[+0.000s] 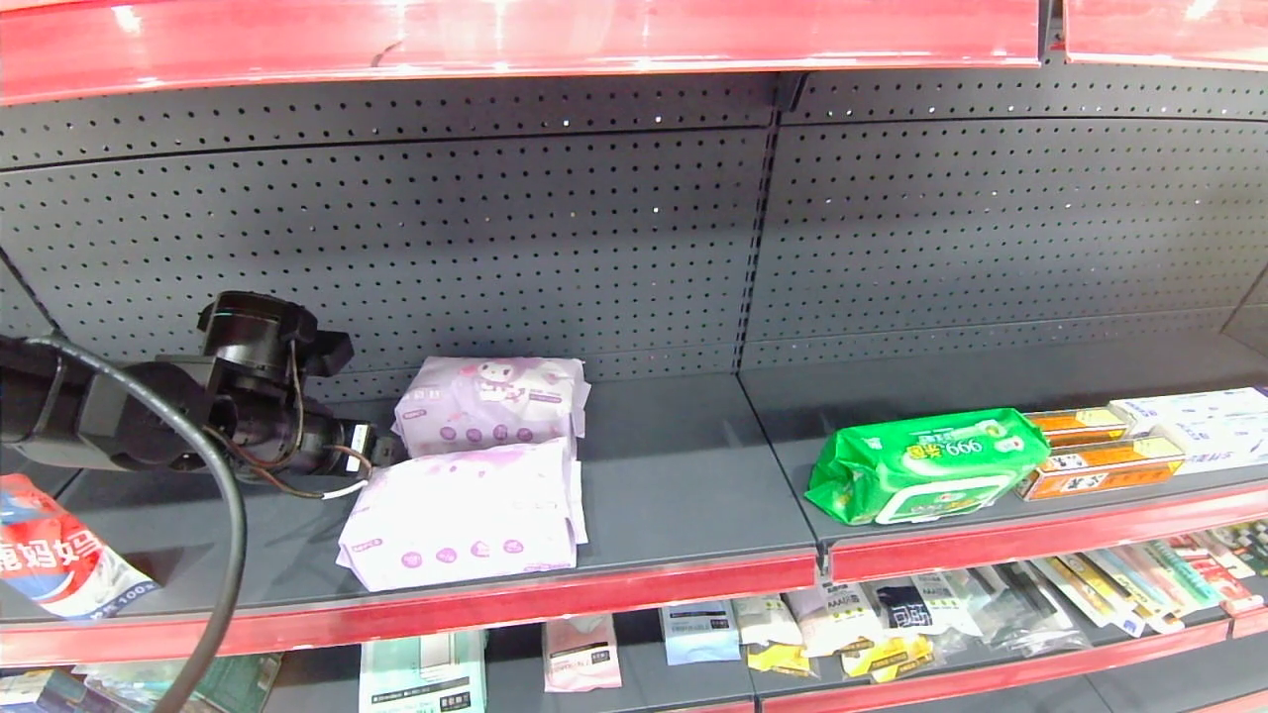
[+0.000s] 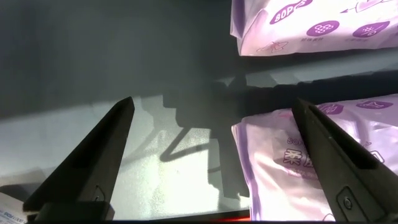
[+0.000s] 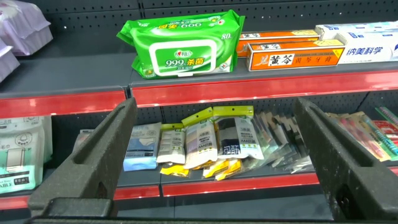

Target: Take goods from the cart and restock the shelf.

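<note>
A dark grey perforated back panel fills the middle, split by an upright near 1 o'clock. The grey shelf has a red front rail at 6 o'clock; a glossy red fascia at 12 o'clock reflects light.

green wipes pack: digits and characters on white lid label
orange boxes: dark characters along side
purple packs: small purple print
</note>
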You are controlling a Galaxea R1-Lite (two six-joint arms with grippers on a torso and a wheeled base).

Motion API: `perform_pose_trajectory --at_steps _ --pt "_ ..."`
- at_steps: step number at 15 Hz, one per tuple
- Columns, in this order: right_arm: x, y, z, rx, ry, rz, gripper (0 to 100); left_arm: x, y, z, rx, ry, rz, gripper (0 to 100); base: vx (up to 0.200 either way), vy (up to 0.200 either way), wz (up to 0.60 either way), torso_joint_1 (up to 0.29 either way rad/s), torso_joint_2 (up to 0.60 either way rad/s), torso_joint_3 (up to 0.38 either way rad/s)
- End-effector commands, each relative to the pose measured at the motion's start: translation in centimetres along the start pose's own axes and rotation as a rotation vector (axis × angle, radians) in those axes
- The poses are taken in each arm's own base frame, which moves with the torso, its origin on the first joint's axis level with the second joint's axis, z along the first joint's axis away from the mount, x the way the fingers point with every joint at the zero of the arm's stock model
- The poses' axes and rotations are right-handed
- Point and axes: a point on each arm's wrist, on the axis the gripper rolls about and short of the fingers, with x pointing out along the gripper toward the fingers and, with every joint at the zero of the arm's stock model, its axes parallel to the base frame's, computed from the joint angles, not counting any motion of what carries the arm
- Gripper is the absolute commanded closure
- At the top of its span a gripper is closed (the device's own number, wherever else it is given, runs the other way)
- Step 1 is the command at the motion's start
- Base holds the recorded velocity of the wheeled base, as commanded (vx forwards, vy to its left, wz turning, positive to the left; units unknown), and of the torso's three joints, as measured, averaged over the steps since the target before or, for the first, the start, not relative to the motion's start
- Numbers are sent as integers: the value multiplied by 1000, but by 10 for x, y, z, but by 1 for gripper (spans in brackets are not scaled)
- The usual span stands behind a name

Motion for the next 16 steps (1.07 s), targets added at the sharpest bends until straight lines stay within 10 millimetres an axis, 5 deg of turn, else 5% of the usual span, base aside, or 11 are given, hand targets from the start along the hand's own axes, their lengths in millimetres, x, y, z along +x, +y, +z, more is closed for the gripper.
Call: perform_pose_trajectory --at_steps 1,7,11,16 --pt "0 0 0 0 1 1 0 0 0 0 1 -2 -1 0 0 0 0 0 0 0" --pt "0 0 0 0 1 0 0 -6 0 15 18 -108 3 0 0 0 0 0 0 0" --pt "0 0 0 0 1 1 0 -53 1 19 71 -246 -114 0 0 0 0 0 0 0" --pt "0 0 0 0 1 1 0 -110 8 -8 81 -337 -138 0 0 0 0 0 0 0"
